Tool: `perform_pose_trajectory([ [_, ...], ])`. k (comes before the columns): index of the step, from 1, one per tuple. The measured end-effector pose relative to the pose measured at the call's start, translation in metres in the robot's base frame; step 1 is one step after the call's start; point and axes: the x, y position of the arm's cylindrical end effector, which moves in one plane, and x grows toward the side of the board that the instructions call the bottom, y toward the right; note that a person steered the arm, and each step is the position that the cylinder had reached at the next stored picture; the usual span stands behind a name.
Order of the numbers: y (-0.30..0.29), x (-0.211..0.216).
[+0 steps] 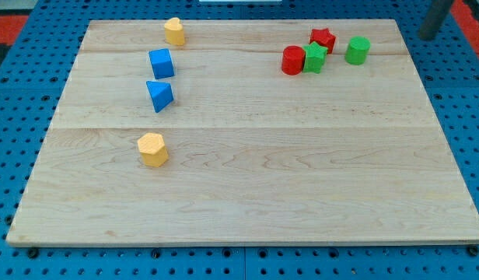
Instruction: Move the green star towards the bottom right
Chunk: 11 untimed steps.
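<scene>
The green star [315,57] sits near the view's top right of the wooden board [247,194]. It touches a red cylinder [293,60] on its left and a red star [323,39] just above it. A green cylinder [358,50] stands a little to its right. My tip [425,36] is at the view's top right corner, just off the board's edge, well to the right of the green cylinder and touching no block.
A yellow block [175,31] stands at the top left. A blue cube [161,63] and a blue triangle [159,95] are below it. A yellow hexagon [152,149] is at the left middle. Blue pegboard [465,93] surrounds the board.
</scene>
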Motion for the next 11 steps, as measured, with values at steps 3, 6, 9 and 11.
perform_pose_trajectory([
  [3, -0.135, 0.04],
  [6, -0.187, 0.033],
  [9, -0.186, 0.101],
  [11, -0.179, 0.143],
])
